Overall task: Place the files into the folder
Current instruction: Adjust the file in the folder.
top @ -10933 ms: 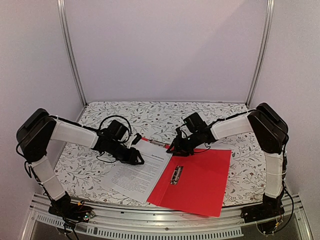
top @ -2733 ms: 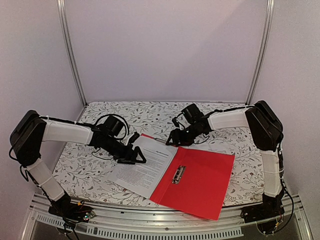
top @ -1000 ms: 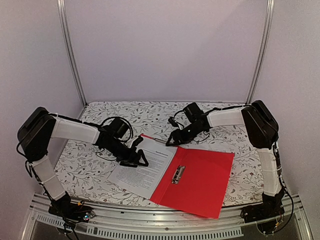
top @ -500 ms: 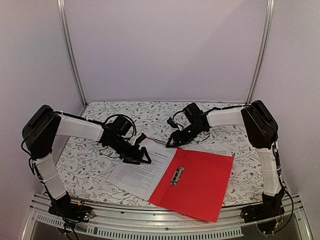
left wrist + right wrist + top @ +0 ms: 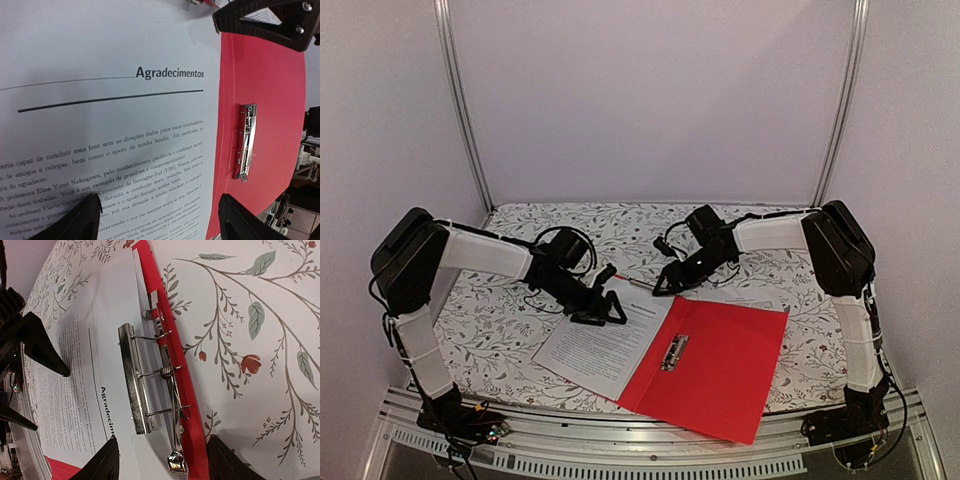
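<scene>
The red folder (image 5: pixel 720 375) lies open near the front, with a metal clip (image 5: pixel 673 352) by its spine. The files, a white printed sheet (image 5: pixel 595 345) headed "Agradecimentos" (image 5: pixel 100 130), lie on its left half. My left gripper (image 5: pixel 614 312) is open over the sheet's upper part, fingers wide apart (image 5: pixel 165 222), the red flap (image 5: pixel 270 115) to its right. My right gripper (image 5: pixel 664 284) is open at the folder's far edge (image 5: pixel 172 365), its fingers (image 5: pixel 162 465) either side of a metal clamp bar (image 5: pixel 134 385) that rests on the sheet's top margin.
The floral tablecloth (image 5: pixel 500 330) covers the table. A pale wall and two metal posts (image 5: pixel 460 110) stand behind. A second white sheet edge (image 5: pixel 750 297) peeks from behind the red flap. The table's front rail (image 5: pixel 640 445) runs just below the folder.
My left gripper has slid right across the sheet toward the folder's spine, and the sheet has shifted slightly right. My right gripper has stayed at the far edge.
</scene>
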Available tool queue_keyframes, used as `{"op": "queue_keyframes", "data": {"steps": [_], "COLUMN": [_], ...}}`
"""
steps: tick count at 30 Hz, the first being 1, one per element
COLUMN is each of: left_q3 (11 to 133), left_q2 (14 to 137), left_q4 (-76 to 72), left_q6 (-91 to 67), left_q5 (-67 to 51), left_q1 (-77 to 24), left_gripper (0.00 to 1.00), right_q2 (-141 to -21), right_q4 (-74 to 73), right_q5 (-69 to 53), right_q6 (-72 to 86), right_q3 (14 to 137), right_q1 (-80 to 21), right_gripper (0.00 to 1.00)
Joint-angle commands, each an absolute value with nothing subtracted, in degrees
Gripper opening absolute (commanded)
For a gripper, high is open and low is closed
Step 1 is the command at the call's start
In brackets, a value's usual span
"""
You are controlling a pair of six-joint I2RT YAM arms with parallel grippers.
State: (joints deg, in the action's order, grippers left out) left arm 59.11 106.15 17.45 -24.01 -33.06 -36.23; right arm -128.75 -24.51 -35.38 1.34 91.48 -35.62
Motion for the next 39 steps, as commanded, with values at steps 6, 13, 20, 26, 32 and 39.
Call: {"op": "queue_keyframes", "data": {"steps": [6, 13, 20, 26, 32, 39], "left_q3": [60.81, 60.73, 60.09, 59.09, 58.24, 57.66], "left_q2": [109.07, 107.36, 107.99, 107.46, 106.74, 105.28], "left_q4": [17.05, 17.78, 17.85, 17.92, 18.01, 19.12], "left_q6": [-23.22, -23.11, -22.8, -22.79, -22.79, -22.41], "left_q5": [-32.52, -31.91, -31.49, -31.04, -31.29, -30.94], "left_q1": [-37.78, -37.78, -37.79, -37.78, -37.79, -37.79], "left_gripper": [0.82, 0.82, 0.82, 0.82, 0.82, 0.82], "right_q2": [-131.13, -130.9, -129.37, -127.88, -125.76, -125.77], "right_q4": [-28.53, -29.09, -28.92, -28.36, -28.2, -28.26], "right_q5": [-37.31, -35.23, -33.3, -30.73, -28.61, -30.01], "right_q6": [0.62, -1.05, 0.83, 4.2, 5.66, 6.65], "right_q3": [92.11, 92.19, 93.14, 94.41, 94.96, 94.43], "right_q1": [-36.76, -36.75, -36.68, -36.45, -35.85, -35.79], "right_gripper": [0.59, 0.59, 0.61, 0.62, 0.62, 0.61]}}
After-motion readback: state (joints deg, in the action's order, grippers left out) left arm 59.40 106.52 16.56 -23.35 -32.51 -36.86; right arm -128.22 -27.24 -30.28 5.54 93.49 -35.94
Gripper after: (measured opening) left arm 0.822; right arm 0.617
